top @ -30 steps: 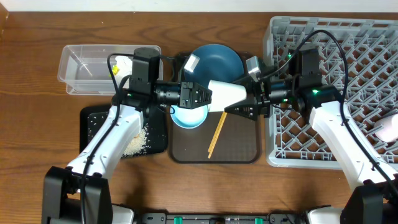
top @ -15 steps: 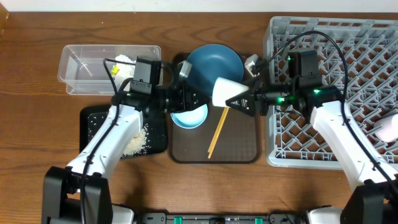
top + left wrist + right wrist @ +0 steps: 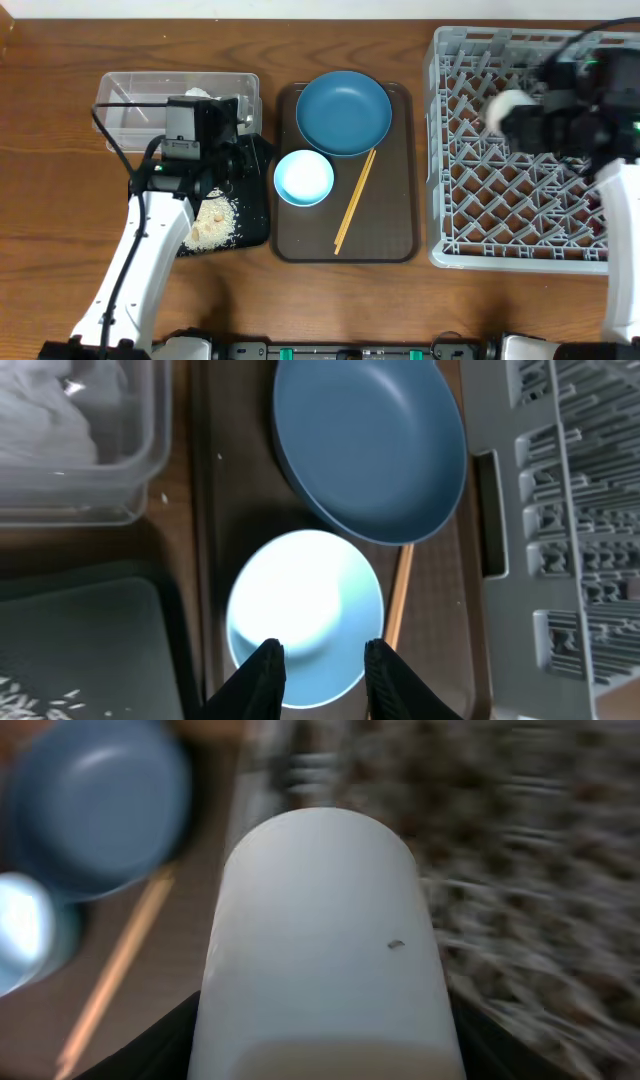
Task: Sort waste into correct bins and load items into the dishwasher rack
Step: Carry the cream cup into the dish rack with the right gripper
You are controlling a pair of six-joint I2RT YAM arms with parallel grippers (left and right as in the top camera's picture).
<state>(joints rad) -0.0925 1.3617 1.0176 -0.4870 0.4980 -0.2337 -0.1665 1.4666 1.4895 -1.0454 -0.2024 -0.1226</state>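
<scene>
The right tool is clamped on a small white cup, its dark fingers pressed to the cup's two sides. In the overhead view the cup hangs above the upper middle of the large grey plastic dishwasher rack; the right wrist view is blurred, so I cannot tell whether it touches the pegs. The left tool has its fingers apart with nothing between them. It hovers to the left of the pale blue-white bowl.

The bowl sits on the brown serving tray, just below the large dark blue round plate. The thin wooden chopsticks lie slanted beside the bowl, their upper end near the plate's rim.

Left of the serving tray, on the wooden bench, the clear plastic rectangular tub holds crumpled white tissue. The shallow black rectangular tray holds pale rice-like scraps — partly under the left arm.
</scene>
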